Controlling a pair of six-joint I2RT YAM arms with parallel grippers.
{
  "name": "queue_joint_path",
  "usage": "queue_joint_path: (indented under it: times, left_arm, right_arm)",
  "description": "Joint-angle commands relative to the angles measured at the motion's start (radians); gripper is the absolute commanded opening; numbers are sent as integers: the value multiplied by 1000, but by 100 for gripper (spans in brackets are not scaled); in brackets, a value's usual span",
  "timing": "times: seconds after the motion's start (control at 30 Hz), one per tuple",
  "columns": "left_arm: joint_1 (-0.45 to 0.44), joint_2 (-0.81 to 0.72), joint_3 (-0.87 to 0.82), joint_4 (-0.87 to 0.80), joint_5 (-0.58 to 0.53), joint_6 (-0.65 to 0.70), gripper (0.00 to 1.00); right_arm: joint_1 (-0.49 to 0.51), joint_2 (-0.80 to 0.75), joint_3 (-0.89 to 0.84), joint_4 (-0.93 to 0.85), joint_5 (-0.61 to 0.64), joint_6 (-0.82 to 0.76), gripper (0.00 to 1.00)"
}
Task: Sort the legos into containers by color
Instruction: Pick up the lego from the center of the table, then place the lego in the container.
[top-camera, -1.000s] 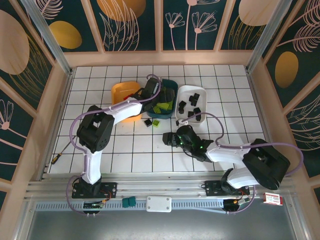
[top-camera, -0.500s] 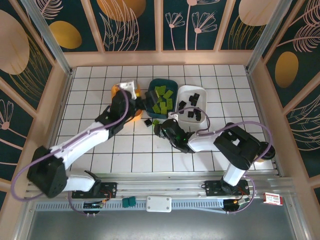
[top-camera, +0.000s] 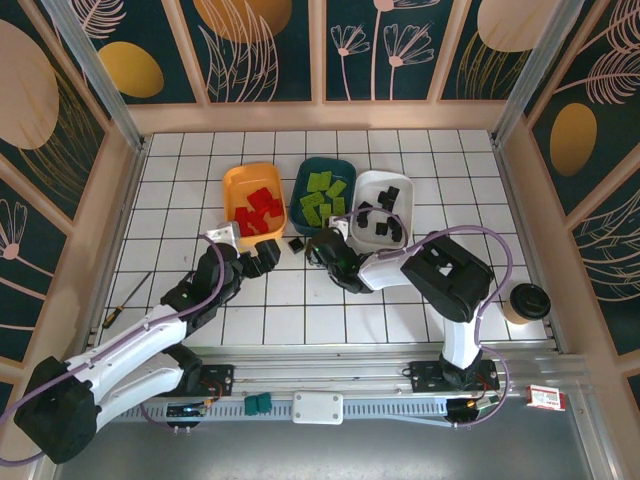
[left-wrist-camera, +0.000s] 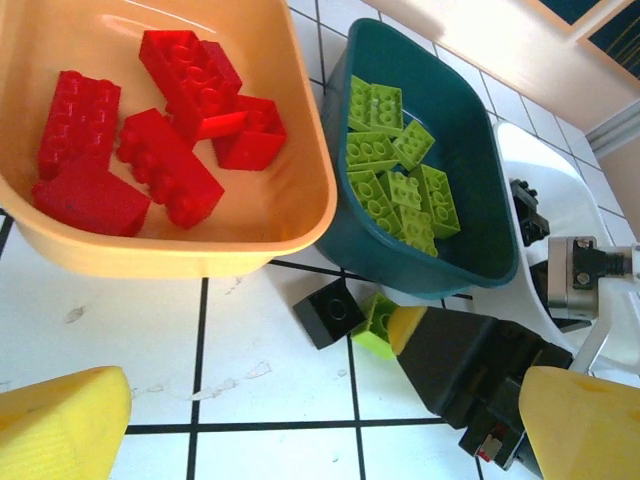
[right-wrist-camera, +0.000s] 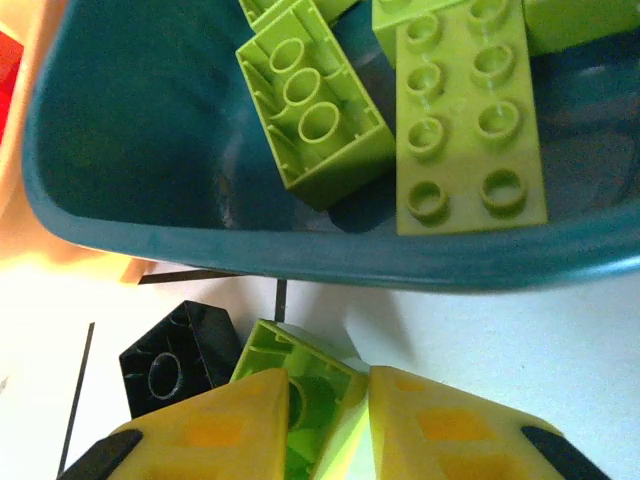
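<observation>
My right gripper (right-wrist-camera: 355, 400) is pinched narrow on a lime green brick (right-wrist-camera: 290, 365), on the tiles (right-wrist-camera: 500, 340) just near of the teal tub (right-wrist-camera: 120, 200); black brick (right-wrist-camera: 180, 365) just left of it. My left gripper (left-wrist-camera: 320, 430) hangs wide open, near of the orange tub (left-wrist-camera: 300, 215).

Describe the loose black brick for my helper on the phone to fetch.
Find the dark teal tub, middle of three. On the tiles before its near wall lie two bricks. Yours, the black brick, sits on the orange tub's side of the lime green brick.
</observation>
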Motion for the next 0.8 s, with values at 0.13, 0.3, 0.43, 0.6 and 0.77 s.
queue_joint_path:
  times: [0.13,0.3,0.43,0.6,0.77]
  left_arm:
    - [0,14,9,-25,-22,13,99]
    - [0,34,14,-17,-16,38,98]
    - [0,68,19,-7,11,73,98]
    - [0,164,50,-7,44,106,99]
    - [0,266,85,11,82,122,98]
  right_arm:
    - [-1,-45,-82,-54,-9,43,10]
    - [8,-196,-181,-64,-34,22,0]
    - [21,-349,-211,-124,-52,-27,0]
    - [4,-460,-136,-215,-37,-111,0]
    - [-131,-362,14,-213,-71,-201,0]
